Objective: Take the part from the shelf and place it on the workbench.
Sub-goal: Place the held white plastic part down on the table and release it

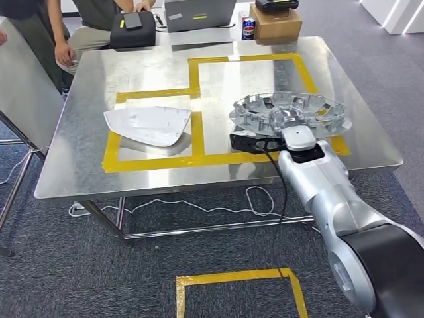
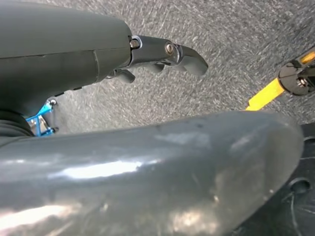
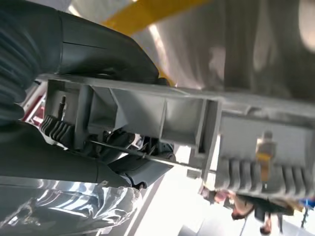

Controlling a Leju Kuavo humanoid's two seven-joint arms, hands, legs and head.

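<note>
While nearest the camera, on grey carpet (image 1: pixel 75 265) marked with a yellow tape outline (image 1: pixel 240 278), reaches forward from the lower right as a silver right arm (image 1: pixel 340 212) with a black cable (image 1: pixel 280 192) trailing beside it. Ends at the near edge of the workbench (image 1: pixel 70 172) in the right hand (image 1: pixel 252 142), dark and mostly hidden under the part (image 1: pixel 290 112). Grips the rim of that part, a round silver wheel cover with open ribbed underside turned up, fingers (image 3: pixel 111 54) on one face of the rim and thumb (image 3: pixel 55 162) on the other, as seen from the right wrist. Sits over the right yellow-taped box (image 1: pixel 250 63) on the metal top; whether resting on the surface or held just above cannot be told. Hangs over carpet, the left hand (image 2: pixel 163 54), fingers apart and holding nothing. Lies in the left taped box, a white flat panel (image 1: pixel 148 124). Farther back: a laptop (image 1: pixel 199 13), a can (image 1: pixel 248 28), a cardboard box (image 1: pixel 275 23), a black case (image 1: pixel 132 30), and a seated person (image 1: pixel 85 33).
</note>
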